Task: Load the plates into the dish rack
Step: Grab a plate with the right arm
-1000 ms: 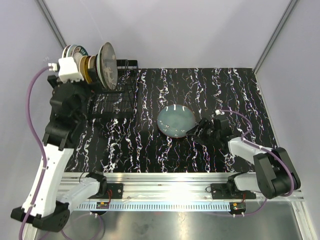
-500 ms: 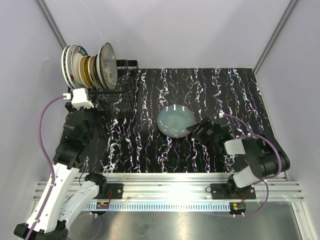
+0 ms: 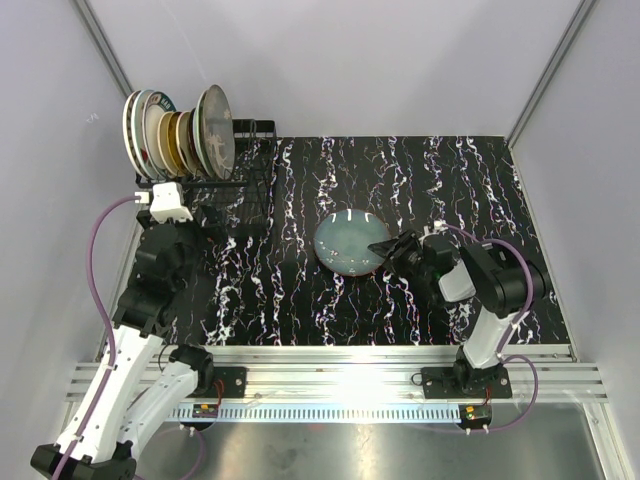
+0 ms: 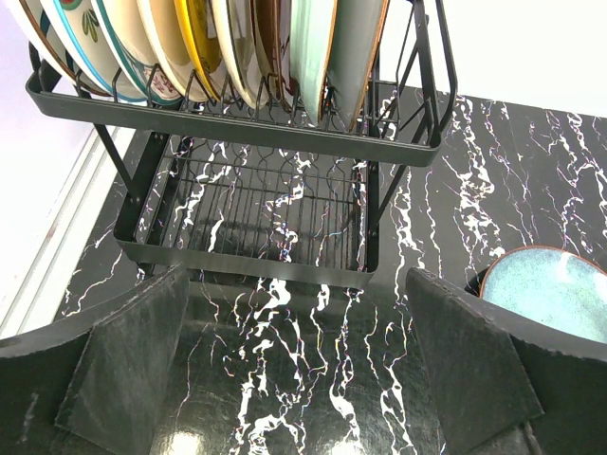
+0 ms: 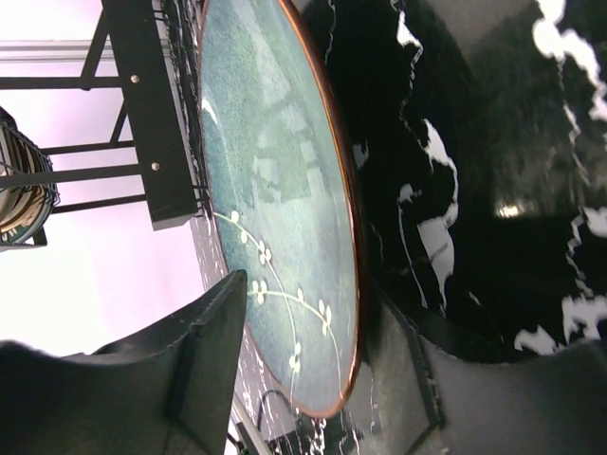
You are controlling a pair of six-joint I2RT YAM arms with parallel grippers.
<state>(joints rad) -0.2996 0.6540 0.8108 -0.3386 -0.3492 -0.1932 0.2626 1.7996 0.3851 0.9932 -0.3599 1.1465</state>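
Note:
A teal plate (image 3: pixel 350 243) with a copper rim and a white sprig pattern lies flat on the black marbled table. My right gripper (image 3: pixel 386 249) is at its right edge. In the right wrist view the gripper (image 5: pixel 308 318) is open, its jaws straddling the plate (image 5: pixel 275 190): one finger over the face, the other under the rim. The black wire dish rack (image 3: pixel 240 185) stands at the far left and holds several upright plates (image 3: pixel 180 135). My left gripper (image 3: pixel 203 222) is open and empty just in front of the rack (image 4: pixel 285 142), facing it, below the racked plates (image 4: pixel 237 47).
White walls close the cell at the back and on both sides. A metal rail (image 3: pixel 340 360) with both arm bases runs along the near edge. A purple cable (image 3: pixel 100 260) loops beside the left arm. The teal plate's edge (image 4: pixel 555 294) shows at the right of the left wrist view.
My left arm has drawn back and down from the racked plates to well above the table in front of the rack. My right gripper has slid onto the teal plate's rim and its jaws have narrowed.

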